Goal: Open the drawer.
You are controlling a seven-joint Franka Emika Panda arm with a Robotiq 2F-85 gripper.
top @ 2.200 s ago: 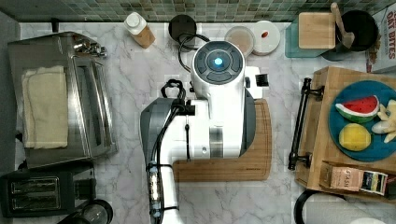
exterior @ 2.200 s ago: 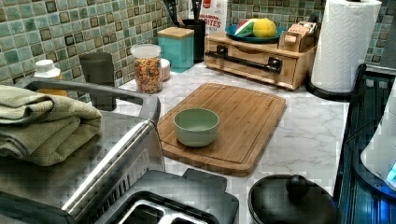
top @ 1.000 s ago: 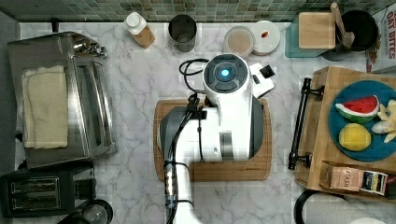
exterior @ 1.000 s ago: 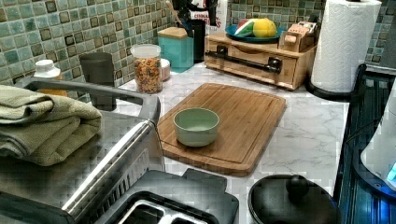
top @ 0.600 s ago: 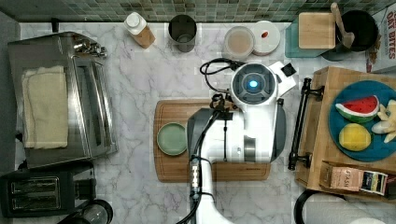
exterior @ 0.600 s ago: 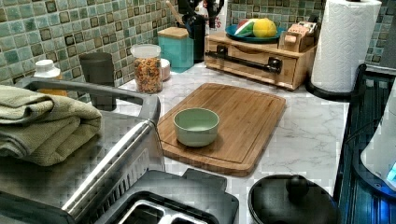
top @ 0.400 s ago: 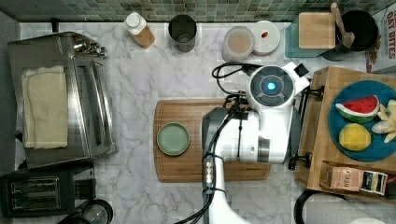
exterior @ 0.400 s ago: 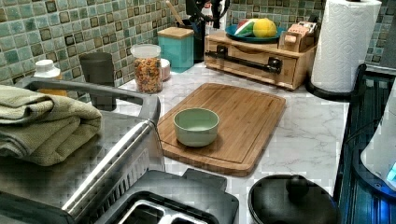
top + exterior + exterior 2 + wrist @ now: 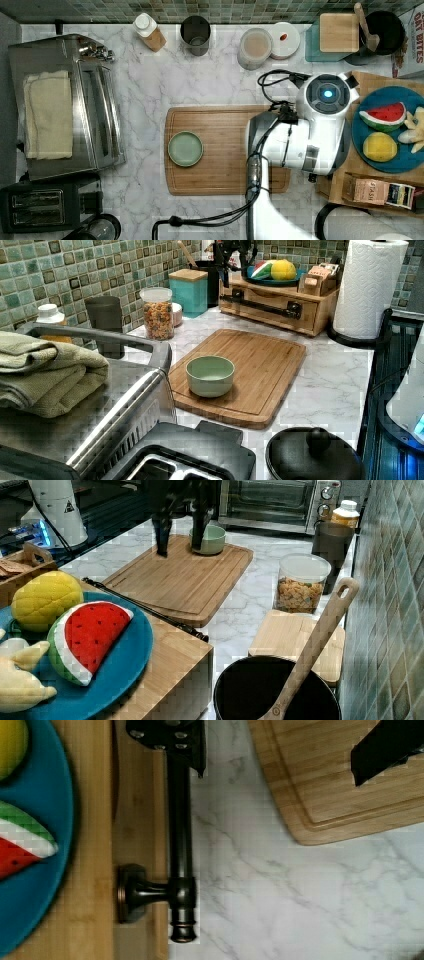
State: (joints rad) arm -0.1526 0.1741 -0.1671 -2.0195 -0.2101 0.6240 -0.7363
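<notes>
The claw [image 9: 280, 750] hangs above the drawer's black bar handle [image 9: 180, 840] with its fingers spread wide: in the wrist view one dark finger [image 9: 172, 737] sits over the handle's bar, the other [image 9: 385, 752] is out over the corner of the cutting board [image 9: 345, 780], and bare marble worktop [image 9: 280, 885] lies between them. I cannot tell whether the finger over the bar actually touches it.

The drawer [image 9: 272, 305] is closed, its front flush with the wooden box unit [image 9: 320, 315], at the back, right of centre, in the left view. In the top view the white arm [image 9: 305, 135] covers most of the handle, and the unit [image 9: 367, 80] sits at the top view's right edge of the worktop. On top of the unit rests a blue plate [image 9: 400, 157] carrying a toy watermelon slice [image 9: 385, 116] and a yellow toy fruit [image 9: 380, 146] (a small tea box [image 9: 382, 192] stands beside the plate).

Left of the arm in the top view, the cutting board lies flat with a pale green bowl [image 9: 185, 148] on it. Farther left stands a toaster oven [image 9: 95, 105] with a folded towel [image 9: 47, 115] on top. Along the tiled back wall stand a jar of cereal [image 9: 157, 312], a dark cup [image 9: 195, 34] and a teal canister [image 9: 188, 286].
</notes>
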